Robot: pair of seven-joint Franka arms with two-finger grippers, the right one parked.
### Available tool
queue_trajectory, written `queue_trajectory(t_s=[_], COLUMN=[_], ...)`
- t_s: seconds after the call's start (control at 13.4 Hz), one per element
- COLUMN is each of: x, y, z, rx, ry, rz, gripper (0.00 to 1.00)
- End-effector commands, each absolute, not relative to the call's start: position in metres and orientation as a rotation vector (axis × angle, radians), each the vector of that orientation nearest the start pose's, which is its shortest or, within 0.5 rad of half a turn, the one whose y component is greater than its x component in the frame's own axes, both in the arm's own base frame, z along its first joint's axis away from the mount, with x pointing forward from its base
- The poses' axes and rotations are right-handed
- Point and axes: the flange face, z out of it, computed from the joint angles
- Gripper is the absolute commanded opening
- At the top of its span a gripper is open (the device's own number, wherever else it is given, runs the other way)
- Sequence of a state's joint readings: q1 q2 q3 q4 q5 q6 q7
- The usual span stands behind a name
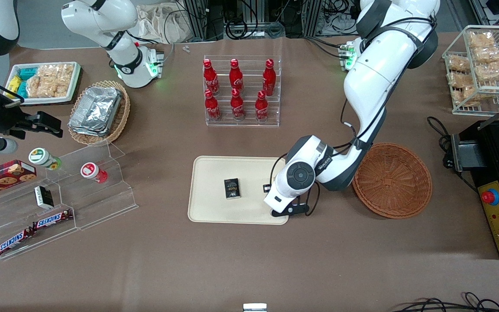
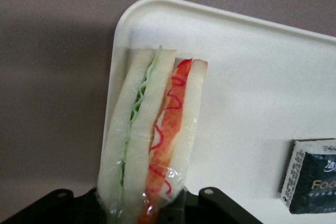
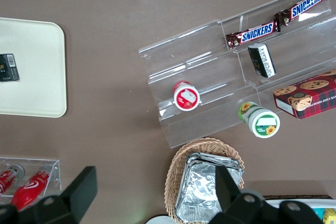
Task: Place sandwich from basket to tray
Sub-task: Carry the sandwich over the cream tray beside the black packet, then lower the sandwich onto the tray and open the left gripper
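Observation:
The sandwich (image 2: 152, 135), white bread with green and orange-red filling in clear wrap, is held between my left gripper's (image 2: 147, 208) fingers. It hangs over the corner of the cream tray (image 2: 252, 77) that is nearest the front camera and the basket, partly over the rim. I cannot tell whether it touches the tray. In the front view the gripper (image 1: 288, 210) is low over that corner of the tray (image 1: 215, 173), and the arm's hand hides the sandwich. The round reddish-brown wicker basket (image 1: 392, 180) stands beside the tray toward the working arm's end, with nothing in it.
A small black packet (image 1: 232, 189) lies near the tray's middle and also shows in the left wrist view (image 2: 312, 177). A clear rack of red bottles (image 1: 241, 91) stands farther from the front camera than the tray. A clear stepped shelf (image 1: 59, 195) with snacks lies toward the parked arm's end.

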State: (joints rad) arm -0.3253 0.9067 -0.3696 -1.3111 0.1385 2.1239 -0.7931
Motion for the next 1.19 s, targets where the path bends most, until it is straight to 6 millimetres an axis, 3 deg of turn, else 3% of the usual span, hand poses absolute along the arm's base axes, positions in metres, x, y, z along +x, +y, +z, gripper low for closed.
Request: queue_trajectory(t_s=[0.0, 0.07, 0.3, 0.52, 0.6, 0.74, 0.82, 0.89, 1.12], x=[0.609, 0.610, 0.617, 0.629, 0.638, 0.637, 0.634, 0.639, 0.638], y=[-0.434, -0.433, -0.429, -0.422, -0.405, -0.385, -0.372, -0.344, -0.290], z=[0.200, 0.194, 0.206, 0.265, 0.287, 0.341, 0.368, 0.392, 0.444], rx=[-3.239, -3.242, -3.251, -3.272, -3.241, -3.174, -3.135, -3.080, -3.019], ry=[-0.209, -0.215, -0.230, -0.255, -0.282, -0.286, -0.292, -0.338, -0.445], rz=[0.181, 0.168, 0.133, 0.033, 0.005, 0.004, 0.015, 0.013, -0.047], gripper=[0.79, 0.99, 0.99, 0.99, 0.99, 0.99, 0.99, 0.99, 0.99])
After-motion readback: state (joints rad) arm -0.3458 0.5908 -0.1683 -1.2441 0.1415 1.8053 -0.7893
